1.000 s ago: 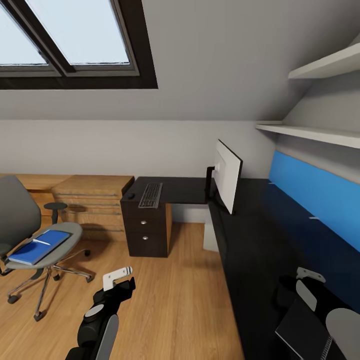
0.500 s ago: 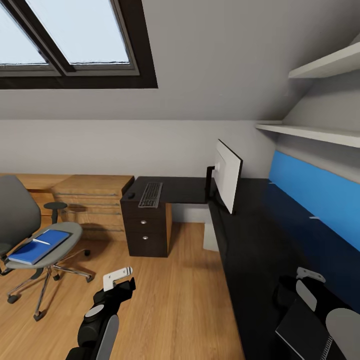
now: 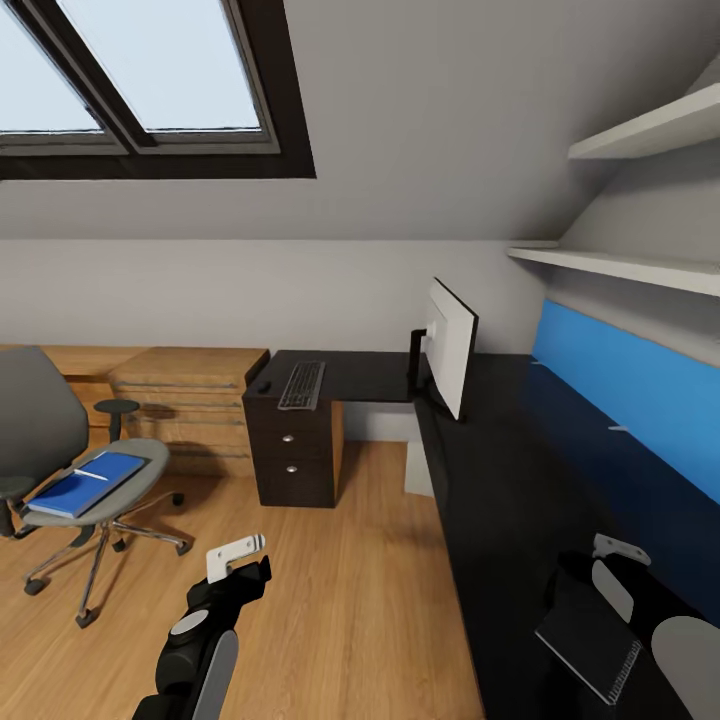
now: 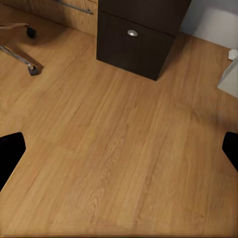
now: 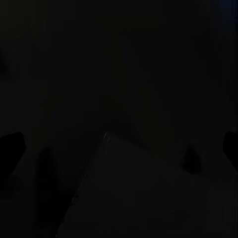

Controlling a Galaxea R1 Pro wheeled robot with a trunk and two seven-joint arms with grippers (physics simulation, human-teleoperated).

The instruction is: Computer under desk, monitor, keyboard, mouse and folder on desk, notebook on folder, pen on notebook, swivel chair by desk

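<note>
The desk point(image 3: 500, 480) runs black along the right wall under its blue back panel point(image 3: 630, 390), then turns left to a black drawer unit point(image 3: 292, 450); the monitor point(image 3: 450, 350) stands at the corner of the desk, its white back facing the room; the keyboard point(image 3: 301, 385) lies flat on the short wing above the drawers, with the mouse point(image 3: 263, 389) just beside its left end. The swivel chair point(image 3: 70, 470) stands well apart from the desk on the wood floor point(image 3: 340, 590), in front of a low wooden cabinet point(image 3: 185, 400); the folder point(image 3: 85, 484) lies on its seat with the pen point(image 3: 90, 475) resting across it. The notebook point(image 3: 588, 640) lies on the near end of the desk, just beside the right claw point(image 3: 610, 560), and perhaps under it; that wrist view is too dark to show how its jaws stand. The left claw point(image 3: 235, 557) hangs over bare floor, and in its wrist view its black fingertips point(image 4: 10, 153) sit wide apart, holding nothing; a drawer front point(image 4: 134, 44) shows beyond.
</note>
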